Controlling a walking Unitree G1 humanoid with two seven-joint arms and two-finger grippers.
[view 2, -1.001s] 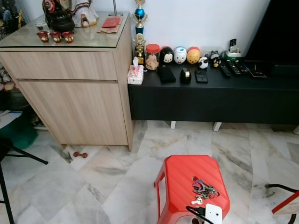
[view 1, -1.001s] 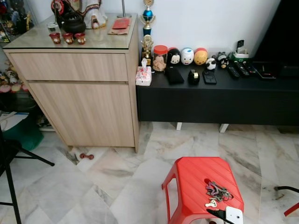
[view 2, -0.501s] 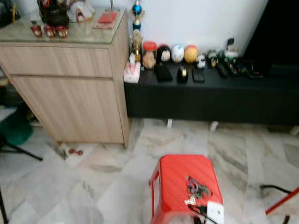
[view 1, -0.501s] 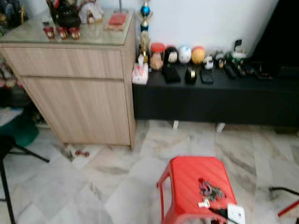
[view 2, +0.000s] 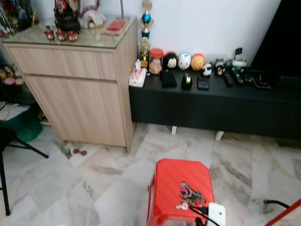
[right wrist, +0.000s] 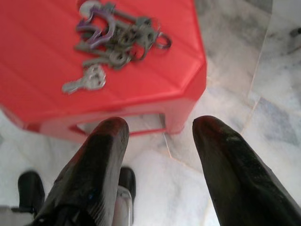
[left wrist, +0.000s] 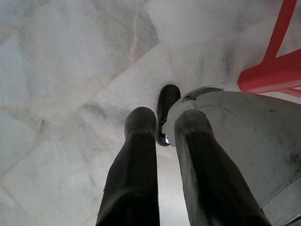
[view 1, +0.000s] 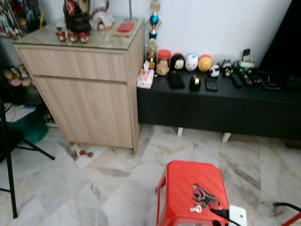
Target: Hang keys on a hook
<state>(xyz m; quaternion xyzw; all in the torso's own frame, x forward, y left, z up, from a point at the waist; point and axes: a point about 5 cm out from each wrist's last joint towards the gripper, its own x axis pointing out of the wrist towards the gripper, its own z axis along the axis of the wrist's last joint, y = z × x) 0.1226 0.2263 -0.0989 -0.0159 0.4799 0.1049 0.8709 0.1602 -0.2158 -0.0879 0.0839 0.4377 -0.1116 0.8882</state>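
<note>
Scanning from your left: a light wood cabinet (view 1: 84, 89) stands against the wall with small figurines on its glass top, and a low black TV table (view 1: 221, 101) runs rightward from it, lined with round toys, a jar and remotes. No hook is visible anywhere in the head views, so you will have to search for one once the keys are in hand.

Left gripper (left wrist: 160, 127): hanging idle over the marble floor (view 1: 61, 188) beside the robot's leg, fingers set narrow with a slim gap between them, holding nothing.

Red stool (view 1: 188, 188): stands on the floor just ahead and slightly to your right. The keys (view 1: 202, 197) lie flat on its ribbed top, toward the near right part, presumably left there for pickup. The white box with a black cord seen at the near right corner is the camera on your own right wrist, not a thing on the stool.

Orientation of the keys, from the right wrist view: the bunch (right wrist: 117, 37) spreads into a loose elongated heap. One silver key (right wrist: 87, 82) splays out from the heap on the side facing the gripper, and a purple clip lies at one end. Its long axis runs roughly across the line of the fingers, not along it.

Right gripper (right wrist: 160, 136): hovers off the stool's near edge, over floor, well short of the keys. Fingers spread wide, empty. Judgement: approach stage only; you need to advance and descend before closing.
</note>
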